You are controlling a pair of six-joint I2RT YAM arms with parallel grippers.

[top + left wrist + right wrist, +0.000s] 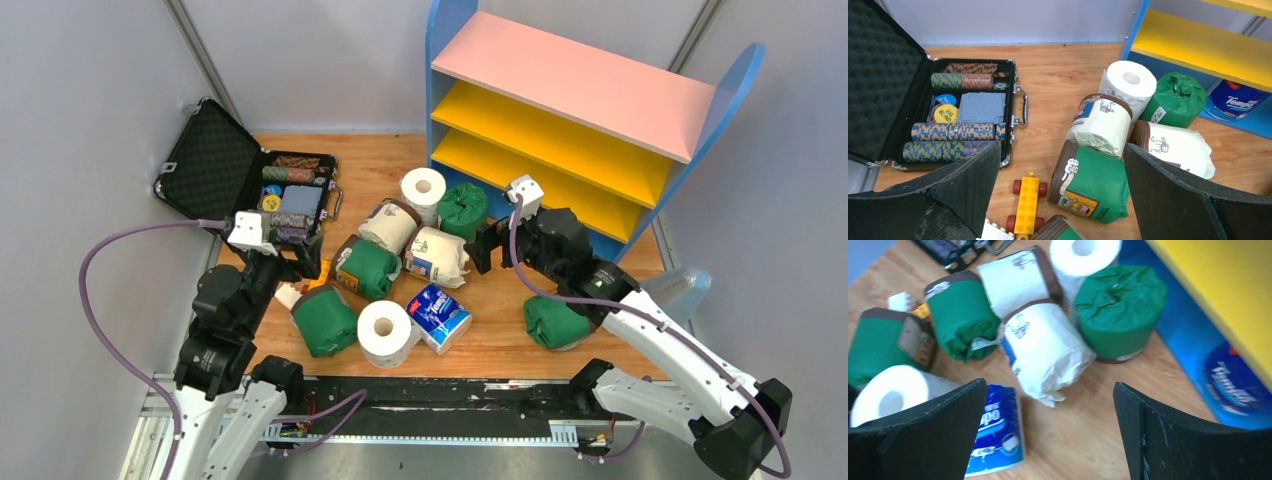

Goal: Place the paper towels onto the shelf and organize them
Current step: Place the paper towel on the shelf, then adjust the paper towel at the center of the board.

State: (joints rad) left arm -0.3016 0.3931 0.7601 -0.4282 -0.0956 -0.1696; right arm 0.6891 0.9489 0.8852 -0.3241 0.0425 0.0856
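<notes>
The shelf [575, 80] has blue sides, a pink top and two yellow boards, and stands at the back right. Several paper towel rolls lie on the wooden floor in front of it: bare white [424, 190], green [462, 210], cream [388, 226], cream [437, 257], green [368, 268], green [325, 320], white [387, 332], blue-and-white [439, 316] and green [555, 323]. A blue roll [1235, 385] lies on the shelf's bottom level. My left gripper [1060, 155] is open and empty above a toy car. My right gripper [1048, 390] is open and empty above bare floor beside a cream roll [1043, 352].
An open black case [215, 170] with poker chips lies at the back left. A yellow toy car [1027, 202] and a white brick sit under my left gripper. A clear plastic object [685, 290] lies at the right, by the shelf's side panel.
</notes>
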